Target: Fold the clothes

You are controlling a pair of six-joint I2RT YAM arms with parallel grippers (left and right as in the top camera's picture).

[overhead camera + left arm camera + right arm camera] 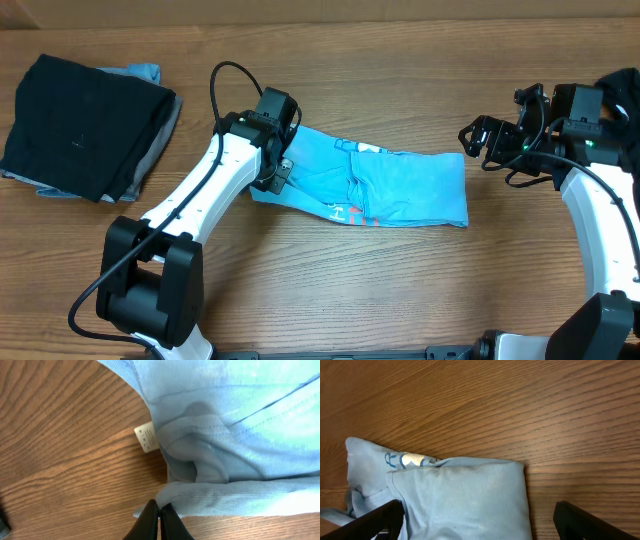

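We see a table of matt, grained wood. The light blue T-shirt is soft, fine-knit cloth with a white woven label. At ten o'clock, the dark garments are matt cloth. The left arm's shell is smooth white plastic.

nothing reads clearly: the white tag and the lettering on the light blue t-shirt are too blurred.

Hidden beneath left gripper from overhead: left end of light blue T-shirt. Cut off at table's far right corner: black garment. Too small to read: print on white tag.
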